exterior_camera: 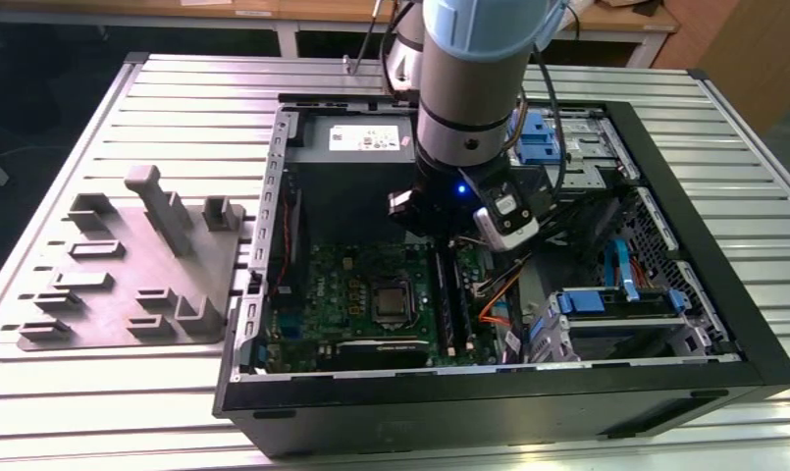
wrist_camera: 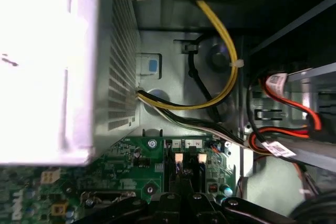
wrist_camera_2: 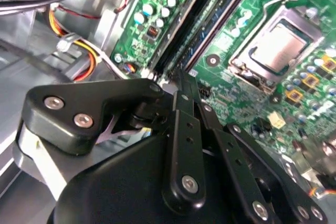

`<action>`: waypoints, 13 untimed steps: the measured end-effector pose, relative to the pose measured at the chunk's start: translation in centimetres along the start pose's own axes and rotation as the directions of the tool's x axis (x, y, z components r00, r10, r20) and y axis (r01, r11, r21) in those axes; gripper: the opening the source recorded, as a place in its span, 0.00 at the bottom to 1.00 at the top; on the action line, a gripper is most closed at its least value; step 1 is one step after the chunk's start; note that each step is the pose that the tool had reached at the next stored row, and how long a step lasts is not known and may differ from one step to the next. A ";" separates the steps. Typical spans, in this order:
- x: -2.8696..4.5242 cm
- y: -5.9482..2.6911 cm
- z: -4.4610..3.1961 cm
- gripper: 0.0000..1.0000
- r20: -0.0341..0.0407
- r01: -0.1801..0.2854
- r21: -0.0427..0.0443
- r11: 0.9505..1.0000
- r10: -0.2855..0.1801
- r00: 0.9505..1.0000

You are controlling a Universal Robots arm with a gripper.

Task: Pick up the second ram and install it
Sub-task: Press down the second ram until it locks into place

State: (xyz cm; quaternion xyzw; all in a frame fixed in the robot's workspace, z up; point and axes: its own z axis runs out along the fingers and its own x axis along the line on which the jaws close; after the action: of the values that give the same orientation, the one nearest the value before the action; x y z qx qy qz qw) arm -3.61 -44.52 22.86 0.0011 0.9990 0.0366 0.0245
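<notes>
A long dark stick with a blue-green tint, the second ram, lies along the black slot rails of the green motherboard inside the open computer case. In the second wrist view the second ram runs away from the fingers, between the rails. My gripper hangs over the far end of those slots. Its black fingers meet at the tip, so the gripper is shut with nothing visible between them. In the first wrist view the gripper sits just before the white slot latches.
A grey holder tray with upright blocks lies on the slatted table at the exterior view's left. The CPU socket is beside the slots. Yellow cables, orange cables, the power supply and blue drive cages crowd the case.
</notes>
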 end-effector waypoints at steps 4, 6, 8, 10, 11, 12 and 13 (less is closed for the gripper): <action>-0.06 0.08 -1.09 0.10 0.000 0.000 0.003 1.000 0.000 1.000; -0.08 0.10 -1.33 0.10 0.000 0.000 0.003 1.000 0.000 1.000; -0.08 0.10 -1.33 0.10 0.000 0.000 0.003 1.000 0.000 1.000; -0.08 0.10 -1.35 0.10 0.000 0.000 0.003 1.000 0.000 1.000; -0.08 0.10 -1.35 0.10 0.000 0.000 0.003 1.000 0.000 1.000; -0.08 0.07 -1.37 0.10 0.000 0.000 0.003 1.000 0.000 1.000; -0.08 -0.03 -1.38 0.10 0.000 0.000 0.004 1.000 0.000 1.000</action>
State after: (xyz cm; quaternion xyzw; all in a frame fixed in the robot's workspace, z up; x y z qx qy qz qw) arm -3.60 -44.65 24.24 0.0012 0.9991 0.0347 0.0244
